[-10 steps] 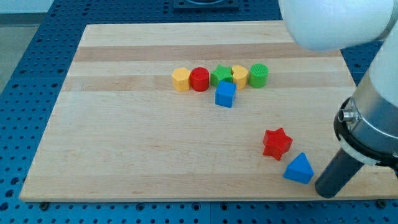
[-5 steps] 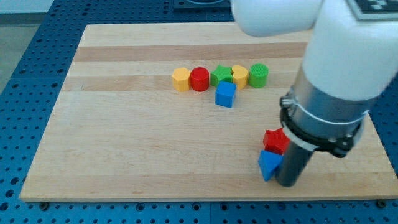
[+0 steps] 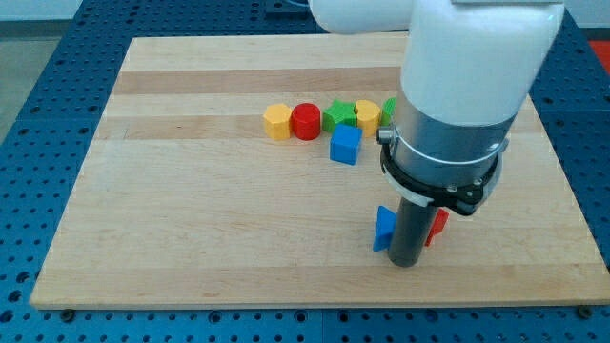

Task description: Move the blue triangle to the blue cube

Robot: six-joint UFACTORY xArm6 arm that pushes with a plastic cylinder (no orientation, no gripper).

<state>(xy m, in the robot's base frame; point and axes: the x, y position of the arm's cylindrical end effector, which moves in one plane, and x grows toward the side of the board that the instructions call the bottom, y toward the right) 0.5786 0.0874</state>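
Note:
The blue triangle lies near the view's bottom, right of centre, partly hidden by my rod. My tip rests on the board just right of it, touching its right side. The blue cube sits well above the triangle, toward the view's top, just below a row of blocks. A red star is mostly hidden behind the rod, at the triangle's right.
A row near the view's top holds a yellow hexagon, a red cylinder, a green star, a yellow block and a green block half hidden by the arm. The wooden board ends just below my tip.
My tip has swept to the view's left, pushing the blue triangle left and slightly up. The arm now covers most of the red star and part of the green block.

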